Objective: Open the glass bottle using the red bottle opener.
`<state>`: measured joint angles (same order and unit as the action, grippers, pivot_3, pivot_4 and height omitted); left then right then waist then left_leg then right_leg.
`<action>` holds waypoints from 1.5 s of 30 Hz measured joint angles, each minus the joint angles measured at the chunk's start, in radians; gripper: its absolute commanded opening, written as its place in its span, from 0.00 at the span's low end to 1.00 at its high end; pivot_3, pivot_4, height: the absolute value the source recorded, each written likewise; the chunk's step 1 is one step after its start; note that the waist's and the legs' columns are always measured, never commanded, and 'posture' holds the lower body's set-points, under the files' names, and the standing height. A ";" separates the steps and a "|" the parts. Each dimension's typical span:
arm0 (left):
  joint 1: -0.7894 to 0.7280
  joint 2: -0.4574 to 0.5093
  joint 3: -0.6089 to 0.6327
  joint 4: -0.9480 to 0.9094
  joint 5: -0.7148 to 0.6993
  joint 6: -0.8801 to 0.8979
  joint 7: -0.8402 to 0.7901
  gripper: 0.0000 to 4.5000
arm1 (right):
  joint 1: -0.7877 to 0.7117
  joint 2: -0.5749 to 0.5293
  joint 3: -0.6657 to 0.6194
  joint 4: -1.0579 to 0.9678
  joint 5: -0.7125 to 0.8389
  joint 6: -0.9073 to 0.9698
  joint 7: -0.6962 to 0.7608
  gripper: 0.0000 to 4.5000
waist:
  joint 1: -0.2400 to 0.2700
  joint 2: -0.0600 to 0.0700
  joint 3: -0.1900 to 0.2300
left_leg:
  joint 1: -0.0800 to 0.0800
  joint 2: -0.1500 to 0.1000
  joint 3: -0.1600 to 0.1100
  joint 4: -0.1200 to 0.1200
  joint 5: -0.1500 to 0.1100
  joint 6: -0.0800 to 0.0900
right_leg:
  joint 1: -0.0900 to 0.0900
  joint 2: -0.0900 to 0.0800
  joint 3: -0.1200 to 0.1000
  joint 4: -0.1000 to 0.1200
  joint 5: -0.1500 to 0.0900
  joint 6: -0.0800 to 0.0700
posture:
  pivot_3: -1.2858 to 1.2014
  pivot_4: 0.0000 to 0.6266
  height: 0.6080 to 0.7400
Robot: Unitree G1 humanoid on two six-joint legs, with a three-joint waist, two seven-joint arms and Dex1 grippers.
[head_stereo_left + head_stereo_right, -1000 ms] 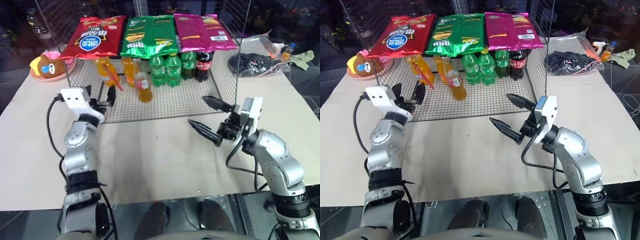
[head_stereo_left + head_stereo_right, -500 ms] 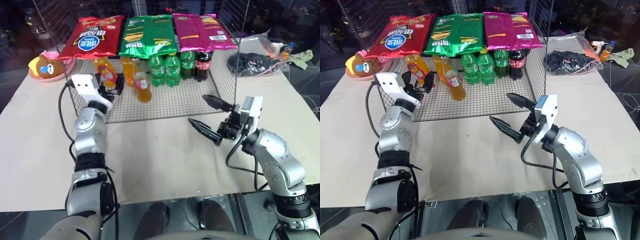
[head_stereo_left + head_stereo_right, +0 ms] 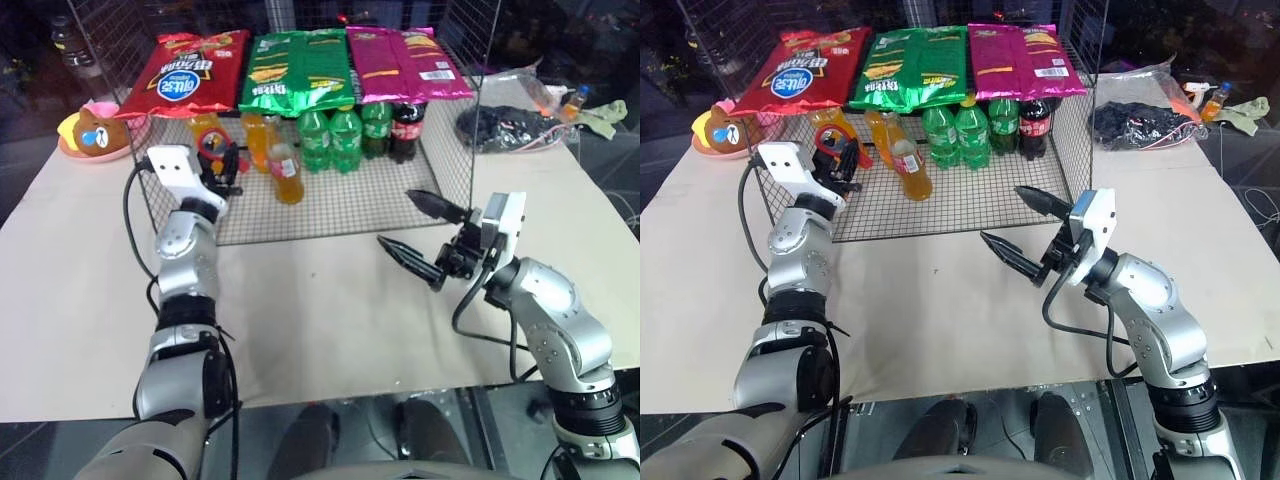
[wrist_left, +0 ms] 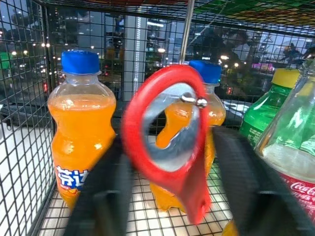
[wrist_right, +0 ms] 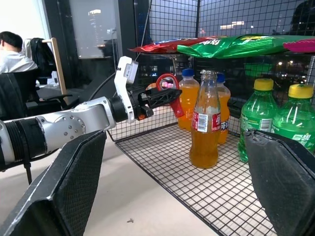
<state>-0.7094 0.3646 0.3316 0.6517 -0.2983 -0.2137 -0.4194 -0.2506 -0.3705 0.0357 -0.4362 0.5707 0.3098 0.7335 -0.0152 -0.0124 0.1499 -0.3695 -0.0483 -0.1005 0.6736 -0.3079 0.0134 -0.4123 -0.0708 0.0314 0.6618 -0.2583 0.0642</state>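
Observation:
The red bottle opener hangs by its ring from a hook at the left end of the wire rack. My left gripper reaches into the rack, and its two black fingers are closing on the opener from both sides. The glass bottle of orange drink stands upright on the rack floor just right of it, red label and cap showing in the right wrist view. My right gripper hovers open over the table in front of the rack's right half, holding nothing.
The wire rack carries chip bags on top. Inside stand orange plastic sodas, green bottles and a cola bottle. A pink bowl with a toy lies far left, a dark bundle far right.
My left gripper has moved forward into the rack and its fingers have partly closed around the red bottle opener. The right arm has not moved.

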 measured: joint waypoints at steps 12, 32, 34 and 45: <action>0.078 -0.018 0.013 -0.113 -0.089 0.049 -0.059 0.02 | 0.000 0.000 0.007 0.000 0.000 0.008 0.003 1.00 | -0.001 0.000 0.000 | -0.001 0.000 -0.001 0.001 0.000 0.000 | 0.000 0.000 0.000 0.000 0.000 0.000 | 0.52 0.24 1.00; 0.143 -0.067 0.034 -0.344 -0.380 0.371 -0.212 0.02 | 0.016 0.001 0.007 0.001 -0.001 0.008 0.002 1.00 | -0.001 0.000 0.000 | -0.002 0.000 -0.003 0.005 0.000 0.000 | 0.000 0.000 -0.003 0.001 0.000 0.000 | 0.52 0.24 1.00; 0.162 -0.067 0.012 -0.371 -0.405 0.425 -0.246 0.02 | 0.022 0.000 0.007 0.001 -0.002 0.008 0.002 1.00 | -0.001 0.000 0.000 | -0.002 0.000 -0.003 0.005 0.000 0.000 | 0.000 0.000 -0.003 0.001 0.000 0.000 | 0.52 0.24 1.00; 0.218 -0.069 -0.159 -0.511 -0.504 0.762 -0.420 0.02 | 0.008 -0.006 0.068 0.027 -0.043 0.160 -0.079 1.00 | -0.003 0.000 0.000 | -0.002 0.000 -0.003 0.005 0.000 0.000 | 0.000 0.000 -0.002 0.002 0.000 0.000 | 0.52 0.24 1.00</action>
<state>-0.4911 0.2955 0.1731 0.1405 -0.8019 0.5483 -0.8395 -0.2422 -0.3764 0.1037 -0.4091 0.5275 0.4696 0.6547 -0.0178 -0.0123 0.1499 -0.3719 -0.0483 -0.1032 0.6791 -0.3079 0.0134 -0.4120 -0.0708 0.0290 0.6636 -0.2582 0.0642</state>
